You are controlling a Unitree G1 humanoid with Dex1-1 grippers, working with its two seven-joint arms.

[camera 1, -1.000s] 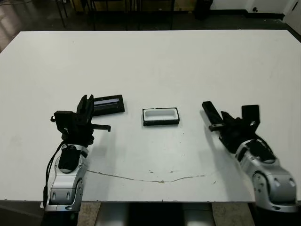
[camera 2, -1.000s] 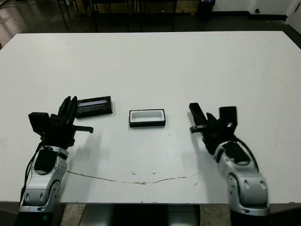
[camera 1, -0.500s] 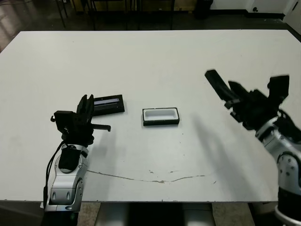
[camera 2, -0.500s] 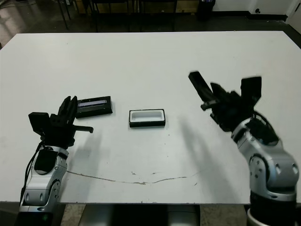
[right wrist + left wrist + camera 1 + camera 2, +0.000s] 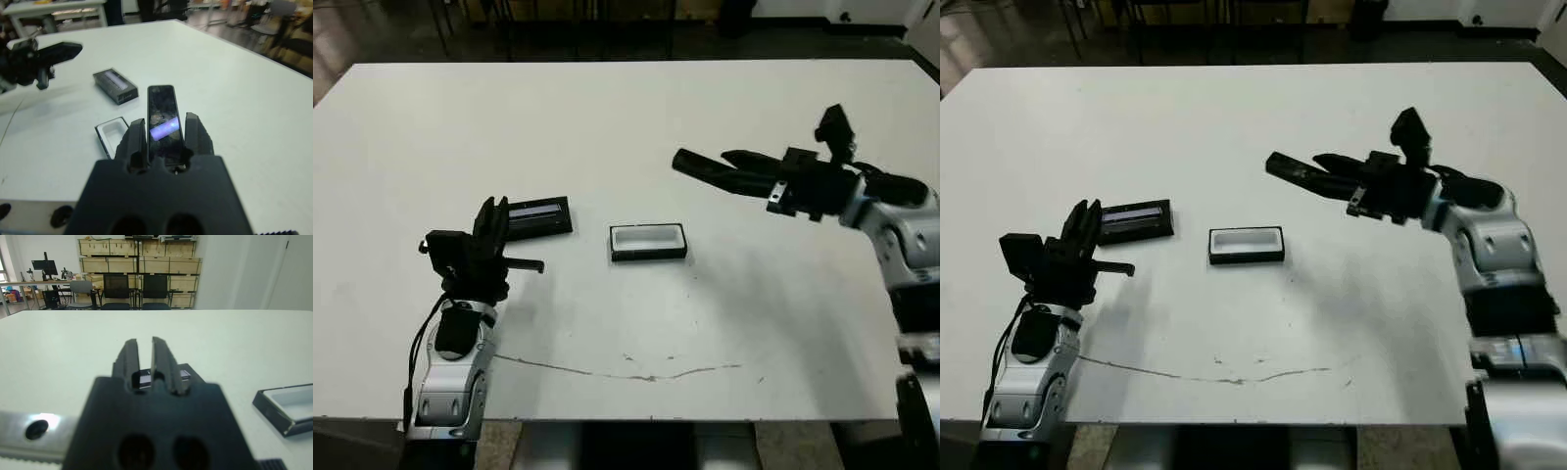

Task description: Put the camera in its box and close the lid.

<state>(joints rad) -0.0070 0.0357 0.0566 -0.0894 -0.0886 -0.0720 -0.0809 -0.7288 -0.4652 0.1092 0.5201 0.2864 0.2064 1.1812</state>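
Camera, a slim black bar-shaped device (image 5: 163, 117) with a bluish-purple glint on its glossy face, is clamped between the two black fingers of the right gripper (image 5: 1317, 172), its length projecting forward beyond the fingertips. In the head views the right gripper is raised above the white table (image 5: 607, 117), its arm reaching in from the robot's right, with the camera's free end pointing toward the robot's left; it is above and beyond the box, not touching it.

Box, a small shallow rectangular tray (image 5: 648, 242), black outside with a white lining, lies open and empty near the middle of the table. Lid, a flat black rectangular cover (image 5: 539, 214) with a glossy grey-bluish stripe, lies flat on the table to the robot's left of the box, clearly apart from it.

Left gripper (image 5: 494, 223) stands just in front of the lid's near end; its two fingers (image 5: 129, 357) are drawn nearly together with only a narrow slit between them, holding nothing. A thin dark crack line (image 5: 626, 372) crosses the table's near edge region.
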